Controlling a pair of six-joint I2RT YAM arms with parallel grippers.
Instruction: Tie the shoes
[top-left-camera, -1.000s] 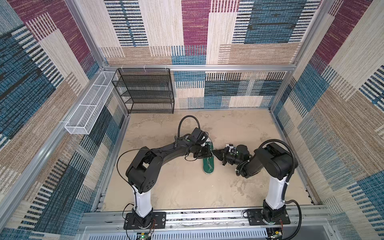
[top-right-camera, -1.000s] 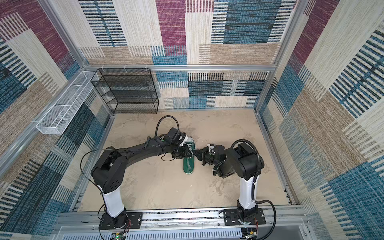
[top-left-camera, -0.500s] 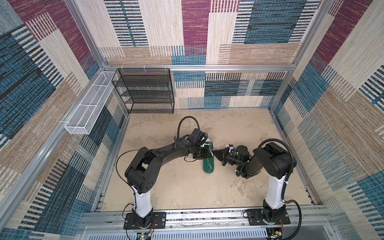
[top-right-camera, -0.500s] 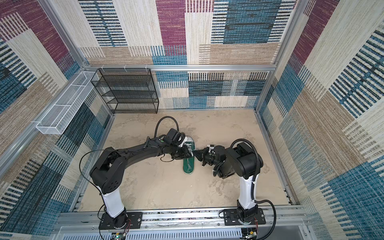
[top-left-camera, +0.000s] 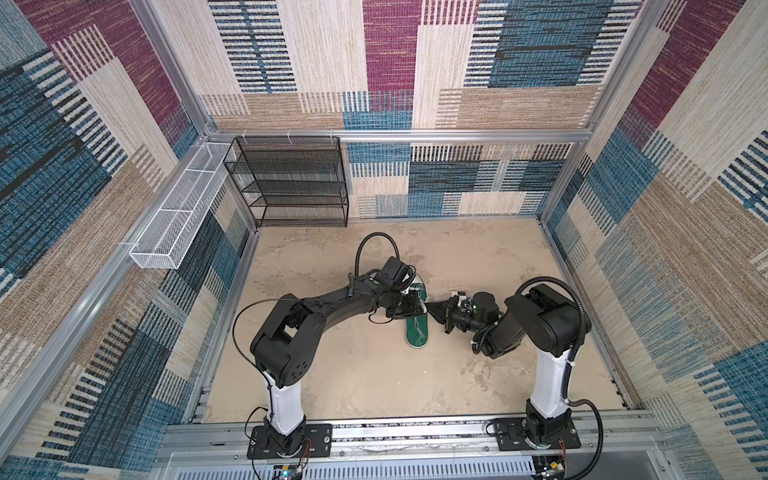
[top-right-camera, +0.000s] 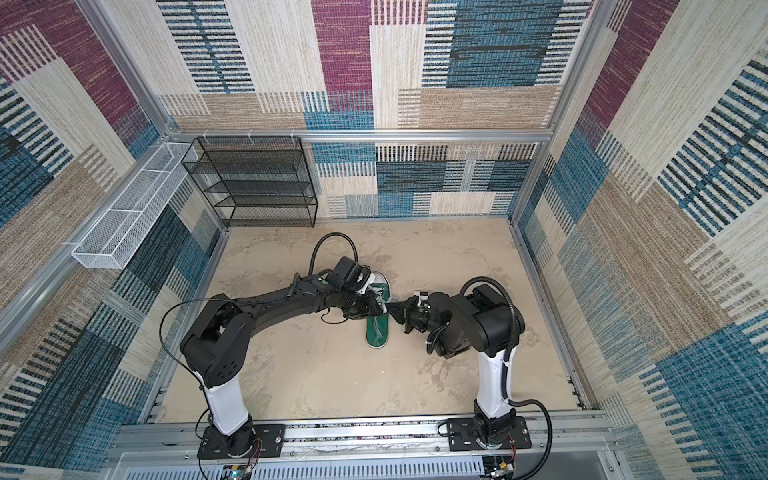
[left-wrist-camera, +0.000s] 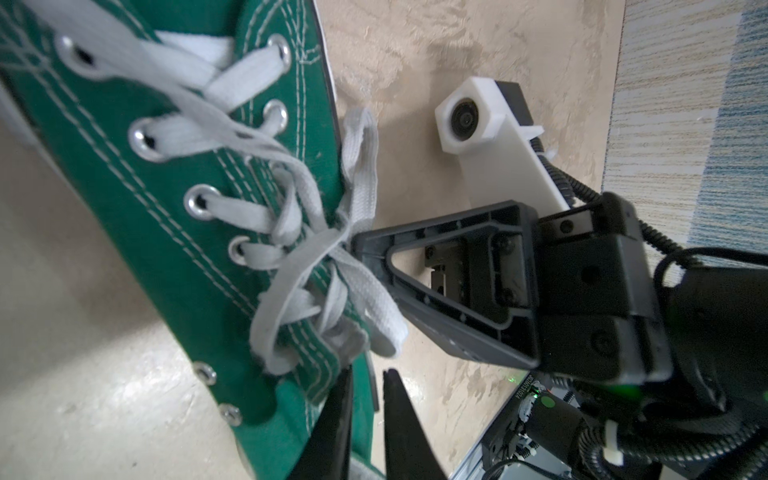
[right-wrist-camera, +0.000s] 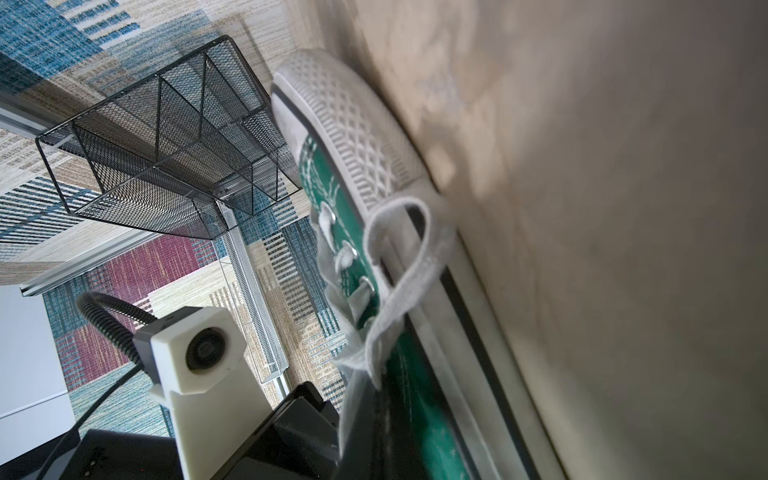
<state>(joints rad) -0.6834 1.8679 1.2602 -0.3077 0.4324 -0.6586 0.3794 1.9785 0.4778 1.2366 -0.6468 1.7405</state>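
Two right fingers (left-wrist-camera: 436, 226) tight on laces (left-wrist-camera: 299, 259), left fingers (left-wrist-camera: 401, 424) ajar

Green shoe (left-wrist-camera: 166, 187) with white stitching, whitish laces (left-wrist-camera: 299, 266), black mesh rack (top-left-camera: 291, 183), mottled beige floor (top-left-camera: 374, 374), white wire basket (top-left-camera: 174, 224)

Toe at twelve o'clock: the right hand (left-wrist-camera: 359, 247), from three o'clock, clamps the white laces (left-wrist-camera: 237, 210) of the green sneaker (left-wrist-camera: 187, 270); the left hand (left-wrist-camera: 369, 374) sits at nine, fingers narrowly apart.
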